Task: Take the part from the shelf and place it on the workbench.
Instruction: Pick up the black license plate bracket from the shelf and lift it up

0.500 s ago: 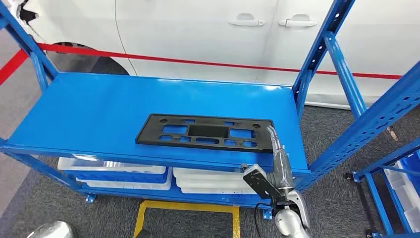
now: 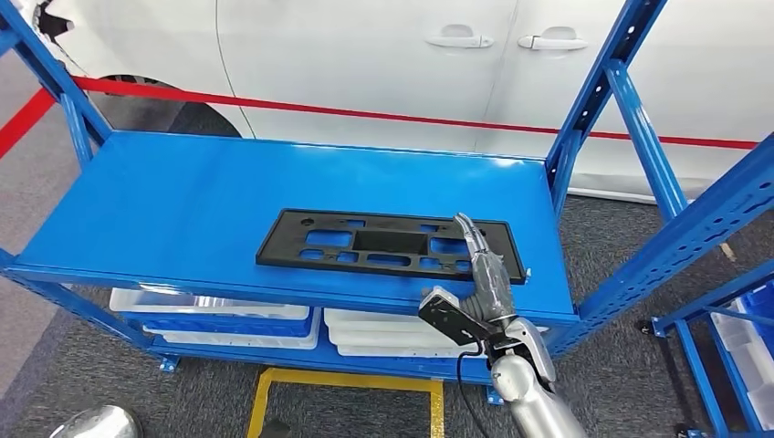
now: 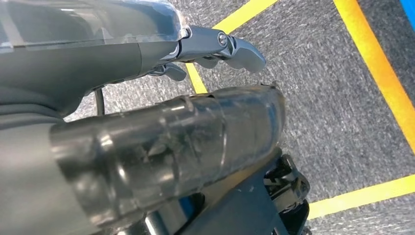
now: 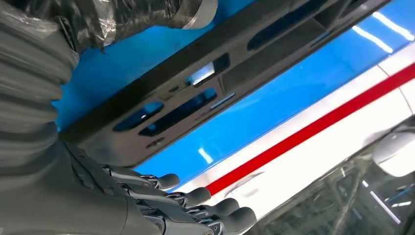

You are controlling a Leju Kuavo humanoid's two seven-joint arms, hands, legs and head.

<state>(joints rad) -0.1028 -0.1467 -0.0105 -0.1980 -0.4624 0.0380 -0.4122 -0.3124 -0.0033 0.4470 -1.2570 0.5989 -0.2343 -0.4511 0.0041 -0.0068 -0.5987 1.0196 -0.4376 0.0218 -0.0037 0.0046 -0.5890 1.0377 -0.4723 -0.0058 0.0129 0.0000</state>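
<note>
The part [image 2: 383,245] is a flat black plastic panel with several cut-outs, lying on the blue shelf [image 2: 183,210] near its front right. My right hand [image 2: 479,278] reaches up over the shelf's front edge, its fingers [image 2: 470,235] stretched across the panel's right end and its thumb [image 2: 445,318] spread apart below the edge. In the right wrist view the part [image 4: 205,83] runs between the thumb [image 4: 147,14] and the fingers [image 4: 195,200], which grip nothing. My left hand [image 3: 147,147] hangs over the floor, holding nothing, several fingers [image 3: 230,46] extended.
Blue uprights [image 2: 598,100] stand at the shelf's right end, with another blue rack [image 2: 730,310] beyond. White bins [image 2: 214,315] sit on the lower level. A white car [image 2: 411,64] and a red strap [image 2: 319,111] lie behind. Yellow lines [image 2: 347,379] mark the grey floor.
My right hand has moved left and forward, so its fingers now lie over the part's right end instead of beside it. The camera has shifted slightly.
</note>
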